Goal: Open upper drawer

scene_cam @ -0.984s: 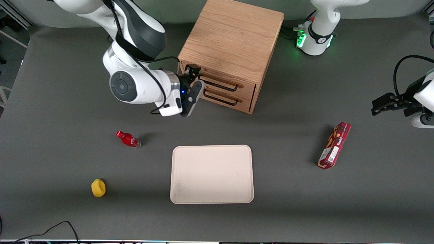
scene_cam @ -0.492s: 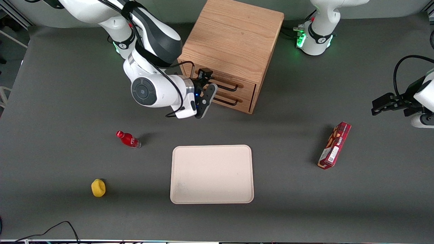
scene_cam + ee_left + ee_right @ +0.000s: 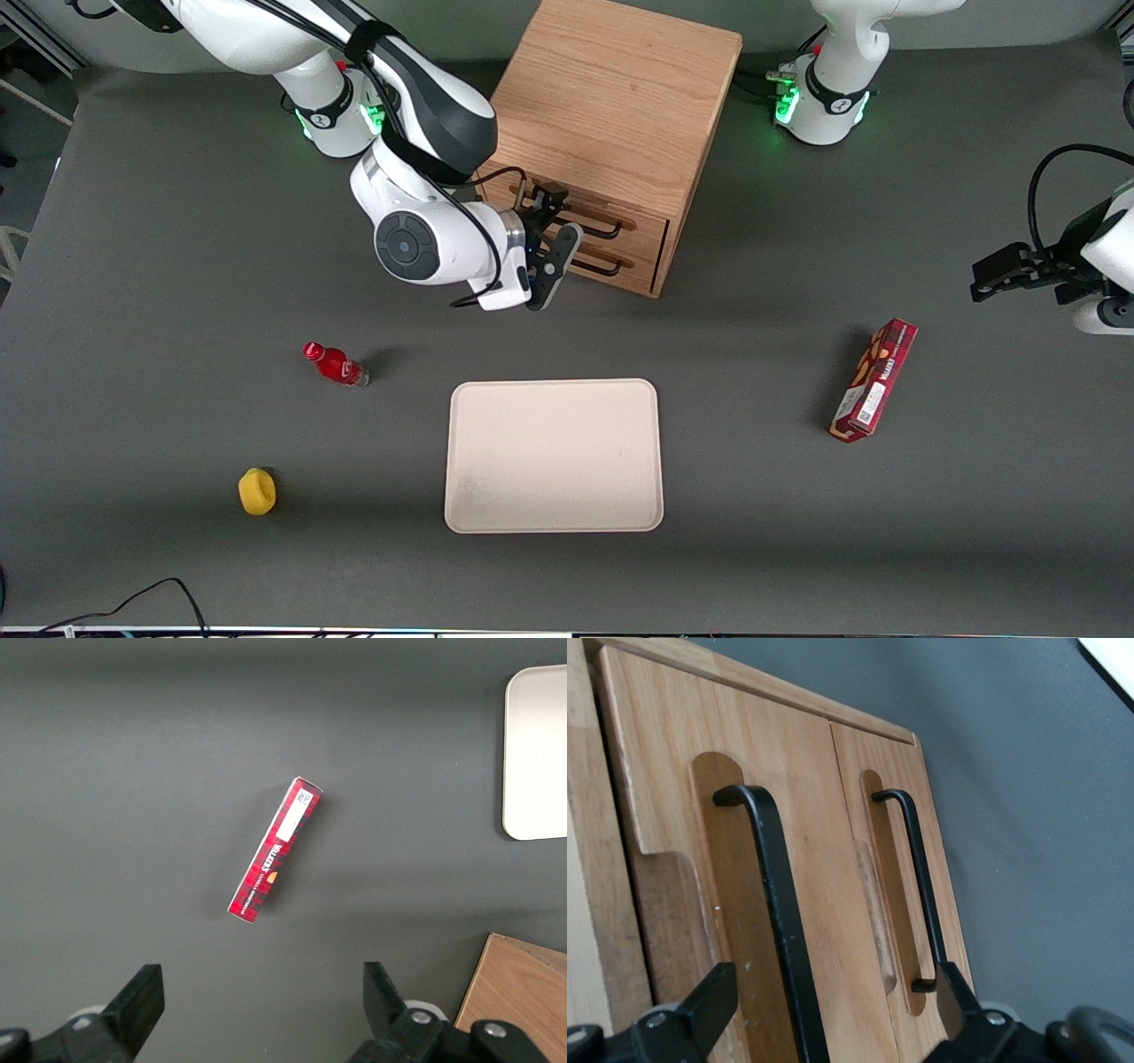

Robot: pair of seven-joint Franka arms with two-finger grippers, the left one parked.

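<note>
The oak cabinet (image 3: 611, 97) stands at the back of the table, both drawer fronts flush and closed. The upper drawer (image 3: 645, 227) has a light wood front and a thin black wire handle (image 3: 605, 233); the matching lower drawer (image 3: 631, 268) sits under it. My gripper (image 3: 556, 229) is right in front of the drawers, open. In the right wrist view the gripper (image 3: 830, 1014) has its fingers (image 3: 700, 1005) spread on either side of the upper drawer's handle (image 3: 775, 895), not touching it. The lower drawer's handle (image 3: 917, 868) runs close by the other finger.
A cream tray (image 3: 554, 456) lies nearer the front camera than the cabinet. A red bottle (image 3: 335, 364) and a yellow object (image 3: 257, 491) lie toward the working arm's end. A red box (image 3: 873, 379) lies toward the parked arm's end, also in the left wrist view (image 3: 275, 850).
My gripper has moved along the cabinet front toward the parked arm's end, from the cabinet's corner to the drawer handles. The drawers have not moved.
</note>
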